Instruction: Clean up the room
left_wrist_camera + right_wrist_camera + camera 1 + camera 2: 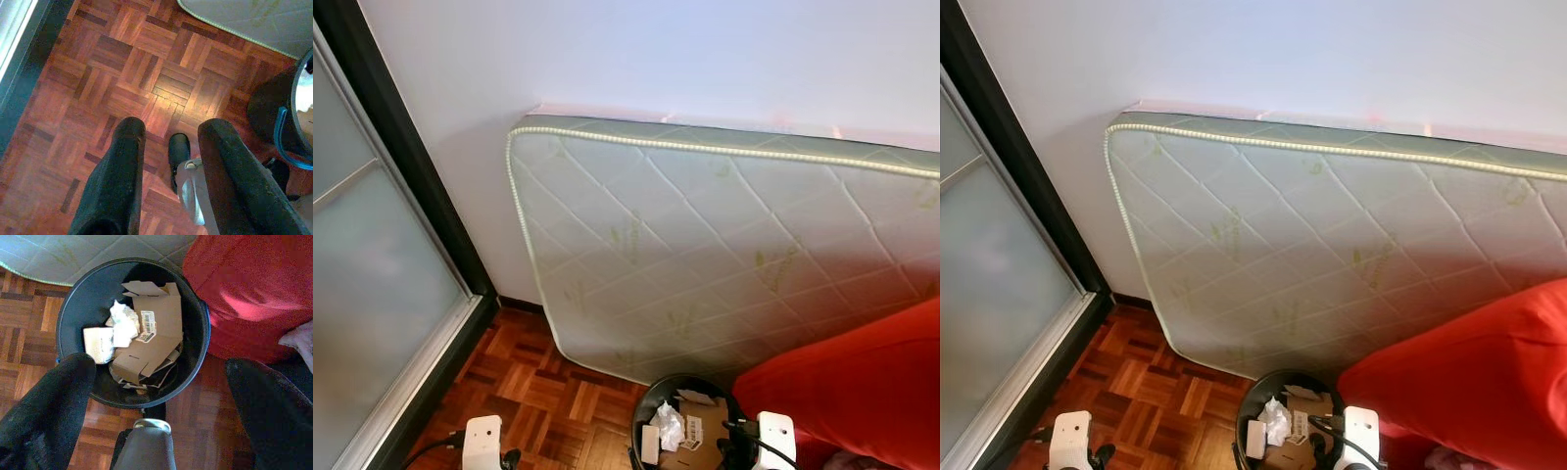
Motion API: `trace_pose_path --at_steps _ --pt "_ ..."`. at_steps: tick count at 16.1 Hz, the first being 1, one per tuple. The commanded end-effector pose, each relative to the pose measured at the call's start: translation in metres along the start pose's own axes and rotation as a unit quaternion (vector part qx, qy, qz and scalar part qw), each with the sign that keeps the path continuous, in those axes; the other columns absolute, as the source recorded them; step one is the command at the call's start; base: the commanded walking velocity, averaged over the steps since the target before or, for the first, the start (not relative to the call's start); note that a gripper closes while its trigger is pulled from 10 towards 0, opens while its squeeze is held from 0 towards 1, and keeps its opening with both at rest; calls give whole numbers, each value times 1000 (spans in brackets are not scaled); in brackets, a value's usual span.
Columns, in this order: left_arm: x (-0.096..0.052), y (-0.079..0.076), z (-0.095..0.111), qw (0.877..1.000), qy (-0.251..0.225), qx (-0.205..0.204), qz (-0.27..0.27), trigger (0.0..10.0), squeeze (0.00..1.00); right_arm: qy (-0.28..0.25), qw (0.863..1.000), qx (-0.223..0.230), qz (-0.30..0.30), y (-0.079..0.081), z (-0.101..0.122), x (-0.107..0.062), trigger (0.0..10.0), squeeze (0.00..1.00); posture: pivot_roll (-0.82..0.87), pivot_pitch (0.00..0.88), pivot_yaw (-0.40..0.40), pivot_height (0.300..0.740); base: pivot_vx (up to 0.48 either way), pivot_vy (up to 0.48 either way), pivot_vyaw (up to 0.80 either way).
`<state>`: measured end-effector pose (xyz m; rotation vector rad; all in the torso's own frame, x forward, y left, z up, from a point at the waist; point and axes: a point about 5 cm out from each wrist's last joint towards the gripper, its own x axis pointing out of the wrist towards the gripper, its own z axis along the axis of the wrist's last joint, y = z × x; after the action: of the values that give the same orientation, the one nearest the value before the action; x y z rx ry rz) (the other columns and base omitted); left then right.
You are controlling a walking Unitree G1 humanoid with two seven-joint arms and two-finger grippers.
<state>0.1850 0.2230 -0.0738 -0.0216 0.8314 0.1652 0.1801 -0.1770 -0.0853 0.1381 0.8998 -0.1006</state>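
Parquet floor (161,73); bin (78,298) holds labelled cardboard (151,333), print unreadable

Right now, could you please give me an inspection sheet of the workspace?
Surface: parquet floor, bare by the sliding door.
Job's things: black bin holding flattened cardboard and crumpled paper.
Clutter: nothing seen outside the bin.
Hands: left hand open above bare floor; right hand open above the bin.
Cables: black cable at the left wrist.
Surroundings: mattress leaning on the wall; red cover beside the bin.
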Motion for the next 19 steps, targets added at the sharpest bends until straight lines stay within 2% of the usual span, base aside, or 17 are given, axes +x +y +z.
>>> trace_pose_path --at_steps 1,10,19 --pt "-1 2 -5 1000 7 3 3 10000 0 2 1000 -2 2 1 -2 0 10000 0 45 88 -1 740 0 0 0" --pt "-2 3 -5 1000 6 12 -2 10000 0 8 1000 -7 7 4 -6 -1 10000 0 52 89 9 740 0 0 0" --pt "-1 2 -4 1000 8 17 -6 10000 0 17 1000 -13 12 7 -8 -1 10000 0 60 61 15 740 -251 0 0"
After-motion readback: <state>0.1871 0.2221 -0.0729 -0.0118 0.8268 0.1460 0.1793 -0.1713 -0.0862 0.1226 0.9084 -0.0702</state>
